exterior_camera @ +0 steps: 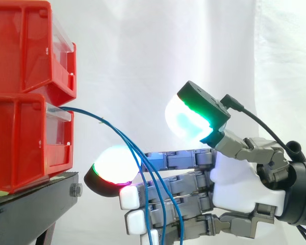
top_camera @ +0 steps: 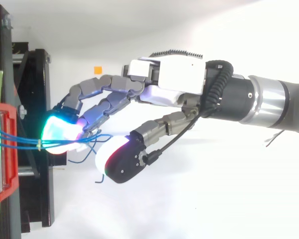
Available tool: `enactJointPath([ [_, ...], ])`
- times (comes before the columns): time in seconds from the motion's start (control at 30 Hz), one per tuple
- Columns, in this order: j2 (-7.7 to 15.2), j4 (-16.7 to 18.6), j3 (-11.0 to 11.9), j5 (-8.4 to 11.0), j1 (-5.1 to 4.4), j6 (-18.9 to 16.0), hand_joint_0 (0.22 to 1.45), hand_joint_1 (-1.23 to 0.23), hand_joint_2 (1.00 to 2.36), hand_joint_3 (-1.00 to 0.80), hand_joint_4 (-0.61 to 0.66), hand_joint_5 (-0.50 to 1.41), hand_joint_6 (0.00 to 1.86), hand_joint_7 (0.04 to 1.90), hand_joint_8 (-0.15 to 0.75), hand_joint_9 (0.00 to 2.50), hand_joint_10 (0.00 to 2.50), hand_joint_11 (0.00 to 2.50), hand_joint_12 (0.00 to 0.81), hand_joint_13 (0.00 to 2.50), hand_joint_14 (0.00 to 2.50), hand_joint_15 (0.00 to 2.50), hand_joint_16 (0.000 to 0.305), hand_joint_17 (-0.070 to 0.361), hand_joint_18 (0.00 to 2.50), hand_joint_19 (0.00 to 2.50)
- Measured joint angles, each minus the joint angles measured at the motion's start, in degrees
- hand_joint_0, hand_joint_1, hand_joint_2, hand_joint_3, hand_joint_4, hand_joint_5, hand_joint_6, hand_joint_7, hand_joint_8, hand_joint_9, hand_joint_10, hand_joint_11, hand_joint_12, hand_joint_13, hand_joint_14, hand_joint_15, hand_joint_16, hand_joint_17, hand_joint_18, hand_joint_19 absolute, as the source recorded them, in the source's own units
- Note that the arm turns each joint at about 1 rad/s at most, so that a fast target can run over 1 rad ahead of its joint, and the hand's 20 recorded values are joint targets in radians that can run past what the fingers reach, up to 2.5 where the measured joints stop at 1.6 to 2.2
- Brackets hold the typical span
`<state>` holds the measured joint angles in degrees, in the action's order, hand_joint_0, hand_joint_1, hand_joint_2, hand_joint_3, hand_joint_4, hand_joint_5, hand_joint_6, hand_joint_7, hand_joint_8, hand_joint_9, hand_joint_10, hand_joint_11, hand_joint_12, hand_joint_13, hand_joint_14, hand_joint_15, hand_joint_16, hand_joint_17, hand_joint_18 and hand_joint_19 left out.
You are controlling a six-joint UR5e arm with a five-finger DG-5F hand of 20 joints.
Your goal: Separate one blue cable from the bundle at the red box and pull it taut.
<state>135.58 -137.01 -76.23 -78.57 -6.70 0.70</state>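
Several thin blue cables (exterior_camera: 117,130) come out of the lower red box (exterior_camera: 20,143) and droop to the right and downward. From above, the cables (top_camera: 20,140) leave the box (top_camera: 0,164) bound by a small tie (top_camera: 39,144) and run in among the fingers. My hand (exterior_camera: 239,184) reaches in from the right with its fingers straight and pointing at the box, and the cables hang across the front of them. The thumb (exterior_camera: 194,115) is raised well above the fingers, apart from the cables. No cable is pinched. In the top view the hand (top_camera: 174,79) is just right of the stand.
A second red bin (exterior_camera: 25,46) is stacked on the lower one, both on a black stand (exterior_camera: 30,204). A white curtain hangs behind. A small orange marker (top_camera: 97,70) lies on the white surface beyond the hand.
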Motion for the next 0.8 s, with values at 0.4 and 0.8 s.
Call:
enactJointPath([
  [0.4,0.02,-2.63,2.64,-0.91,0.83,0.11,0.56,-0.73,1.00,-0.44,0.21,-0.14,0.50,0.95,0.293,0.75,0.01,0.54,0.343,0.75,0.02,0.55,0.044,0.099,0.57,0.65],
  [0.8,0.03,-2.97,3.51,-1.05,0.69,0.34,0.57,-0.73,1.00,-0.45,0.20,-0.14,0.50,0.96,0.295,0.76,0.02,0.54,0.344,0.75,0.02,0.55,0.044,0.099,0.57,0.65],
])
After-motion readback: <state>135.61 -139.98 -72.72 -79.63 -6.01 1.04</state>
